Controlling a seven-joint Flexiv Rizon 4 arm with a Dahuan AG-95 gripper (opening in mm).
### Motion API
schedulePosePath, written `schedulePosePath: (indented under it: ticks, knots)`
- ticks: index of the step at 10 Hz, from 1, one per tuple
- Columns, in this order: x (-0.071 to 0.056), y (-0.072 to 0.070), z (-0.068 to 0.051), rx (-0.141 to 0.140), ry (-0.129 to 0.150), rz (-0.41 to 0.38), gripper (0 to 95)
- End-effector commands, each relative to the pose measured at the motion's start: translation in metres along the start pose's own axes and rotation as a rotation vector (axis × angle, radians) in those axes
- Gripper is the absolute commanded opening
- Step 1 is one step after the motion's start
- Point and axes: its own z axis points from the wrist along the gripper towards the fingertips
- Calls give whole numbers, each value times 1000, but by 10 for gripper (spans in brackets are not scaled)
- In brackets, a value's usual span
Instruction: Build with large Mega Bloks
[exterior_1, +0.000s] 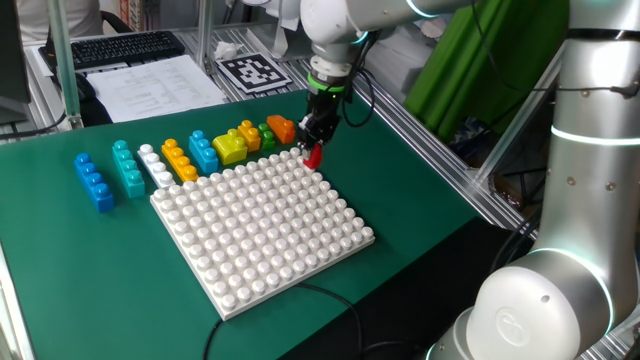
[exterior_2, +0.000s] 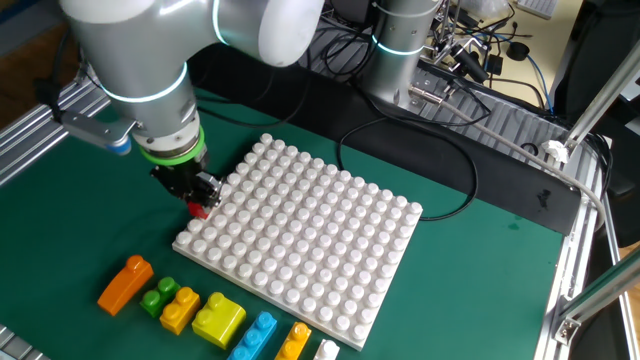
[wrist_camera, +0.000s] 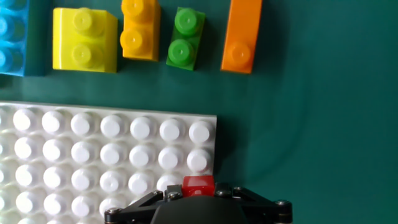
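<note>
My gripper (exterior_1: 314, 150) is shut on a small red Mega Blok (wrist_camera: 198, 185), held just above the corner of the white studded baseplate (exterior_1: 262, 226) nearest the brick row. In the other fixed view the red brick (exterior_2: 198, 209) shows under the fingers at the plate's left corner. Loose bricks lie in a row beside the plate: an orange sloped one (wrist_camera: 241, 36), green (wrist_camera: 185, 38), a smaller orange-yellow one (wrist_camera: 140, 29), yellow (wrist_camera: 85, 40), then blue (exterior_1: 203, 152), another orange one (exterior_1: 179, 160), white (exterior_1: 155, 166), teal (exterior_1: 127, 168) and blue (exterior_1: 94, 182).
A keyboard (exterior_1: 125, 47) and papers (exterior_1: 155, 85) lie beyond the green mat, with a printed marker tag (exterior_1: 253, 71) next to them. A black cable (exterior_2: 440, 140) runs along the mat's edge by the plate. An aluminium frame rail (exterior_1: 440, 130) borders the mat.
</note>
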Motion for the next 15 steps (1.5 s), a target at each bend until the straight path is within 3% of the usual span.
schedulePosePath:
  ticks: [1,10,15]
  knots:
    - [-2,0,2,-4,3,1,0]
    - [-1,2,16,3,-24,7,0]
    - [3,3,32,7,-43,15,0]
